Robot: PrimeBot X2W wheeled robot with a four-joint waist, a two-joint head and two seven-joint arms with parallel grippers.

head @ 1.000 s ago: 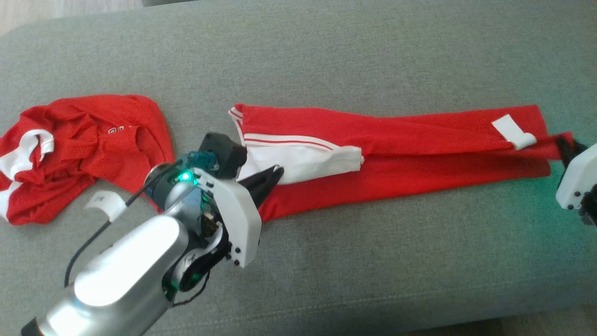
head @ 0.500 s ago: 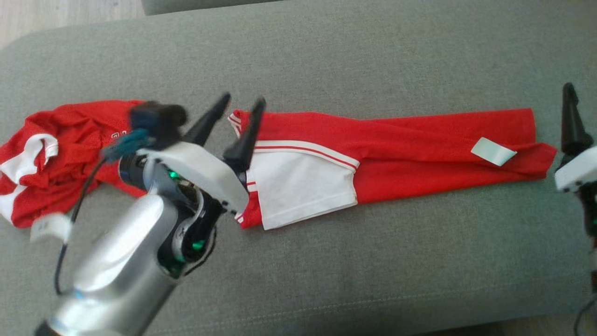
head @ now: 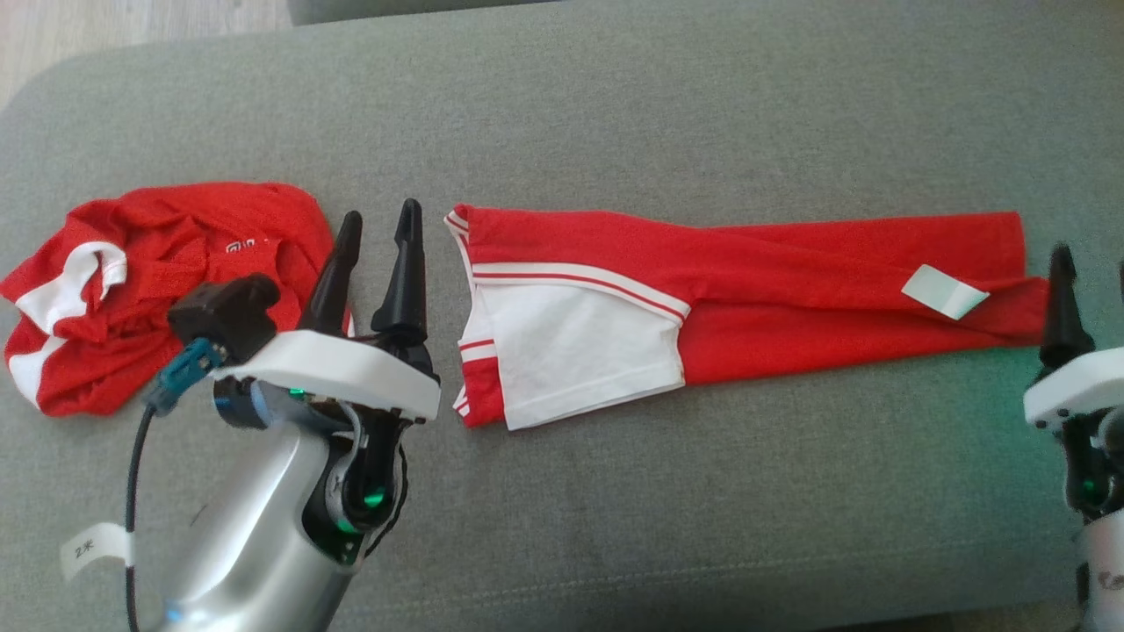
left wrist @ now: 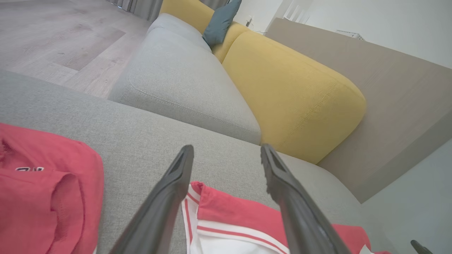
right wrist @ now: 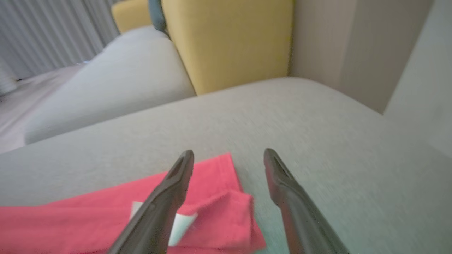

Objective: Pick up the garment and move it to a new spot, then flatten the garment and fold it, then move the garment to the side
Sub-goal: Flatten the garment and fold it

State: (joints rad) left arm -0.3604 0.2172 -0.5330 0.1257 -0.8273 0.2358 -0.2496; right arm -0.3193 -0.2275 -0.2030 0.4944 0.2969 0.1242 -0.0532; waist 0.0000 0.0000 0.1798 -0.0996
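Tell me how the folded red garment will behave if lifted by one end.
The folded red garment is thin cloth with creases, so it would likely droop and unfold. It looks light. On the grey cushion, a push would probably bunch it rather than slide it.

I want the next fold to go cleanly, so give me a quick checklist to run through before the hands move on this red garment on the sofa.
1. Left hand open, holding nothing: ok.
2. Right hand open, holding nothing: ok.
3. Folded garment lies flat on the grey cushion: ok.
4. Folded small enough to move aside: not ok, it is one long strip.
5. Crumpled red garment apart from the folded one: ok.
6. Lower layers even: cannot tell.
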